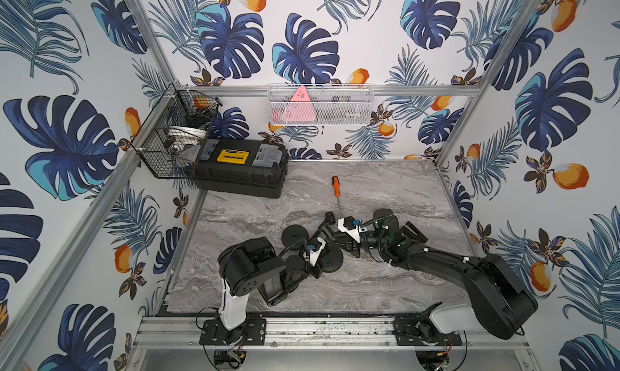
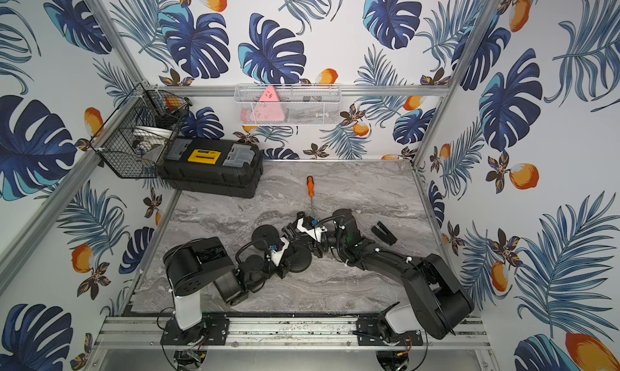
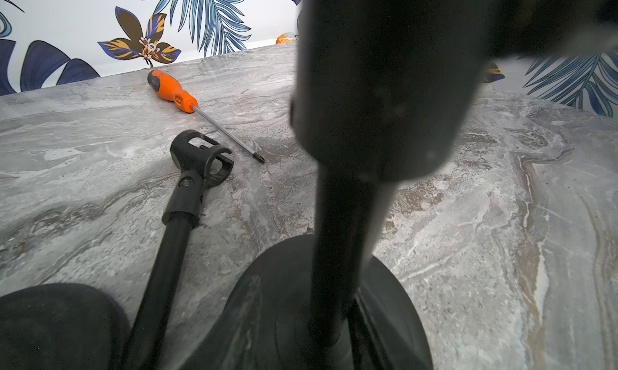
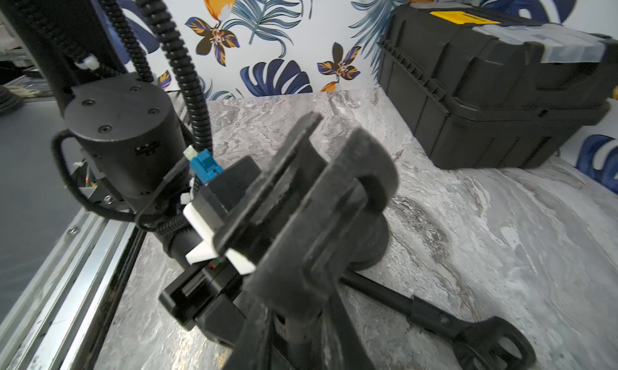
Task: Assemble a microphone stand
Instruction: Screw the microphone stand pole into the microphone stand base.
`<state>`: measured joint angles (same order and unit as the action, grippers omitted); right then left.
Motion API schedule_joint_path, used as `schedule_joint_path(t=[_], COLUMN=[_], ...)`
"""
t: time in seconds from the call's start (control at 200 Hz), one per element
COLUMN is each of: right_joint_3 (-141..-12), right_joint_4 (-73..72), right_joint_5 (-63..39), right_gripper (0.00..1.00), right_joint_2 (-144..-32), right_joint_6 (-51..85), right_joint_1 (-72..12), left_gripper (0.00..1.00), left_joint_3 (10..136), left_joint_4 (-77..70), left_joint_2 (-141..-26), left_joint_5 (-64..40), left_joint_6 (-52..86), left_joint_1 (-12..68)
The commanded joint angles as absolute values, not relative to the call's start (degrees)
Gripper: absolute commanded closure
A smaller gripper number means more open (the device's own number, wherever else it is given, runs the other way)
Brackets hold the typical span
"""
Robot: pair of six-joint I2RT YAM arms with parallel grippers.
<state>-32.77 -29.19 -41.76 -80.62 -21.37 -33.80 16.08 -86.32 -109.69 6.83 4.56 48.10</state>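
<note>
Left wrist view: your pole [image 3: 167,268] is lying flat on the table [image 3: 468,217], clip [image 3: 200,157] end near the screwdriver [image 3: 172,90], base [image 3: 267,318] sitting just beside it. Not joined, I'm judging.
— Grippers?
— Your right gripper [image 4: 341,130] is up at the top of another pole, standing in the base, jaws standing narrow; I'm not seeing what, if anything, is between them. Your left gripper [image 4: 214,284]: fingers hidden, can't tell.
— Step?
— You're working the clip onto that standing pole, I'm guessing. Next you're needing the clip fastened onto the standing pole's top.
</note>
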Motion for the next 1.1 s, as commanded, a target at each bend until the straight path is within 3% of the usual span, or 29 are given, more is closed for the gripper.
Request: schedule_joint_path(t=[0.0,0.4,0.671,0.841,1.031,1.096], right_joint_3=[-29.93,-22.53,-23.89,-25.31,-24.83,-25.14], right_joint_4=[-21.88,-26.8,-24.1,-23.03,-22.4,-20.99], right_joint_5=[-28.14,-1.53,11.8,16.87,16.68,15.78], right_gripper=[1.0,1.0,1.0,1.0,1.0,0.64], right_joint_2=[-79.6,-73.09,-74.76,-76.81,-74.79,-73.88], right_joint_6=[-13.97,-2.99,2.41,4.5,4.09,3.2], right_joint_1=[-36.65,-48.11,-54.65,-57.47,-57.92,-57.92], left_gripper=[0.55,0.63,0.7,0.71,0.81,0.82], left_joint_3=[16.33,16.13,17.16,17.57,17.53,17.67], left_joint_4=[-88.6,-88.59,-88.59,-88.59,-88.64,-88.59], left_joint_2=[-109.76,-108.86,-109.44,-109.58,-110.21,-110.6], left_joint_5=[8.09,7.4,6.33,6.33,6.15,6.33], left_joint_6=[5.19,5.13,4.88,4.79,4.62,4.57], left_joint_1=[47.72,47.48,47.46,47.46,47.46,47.46])
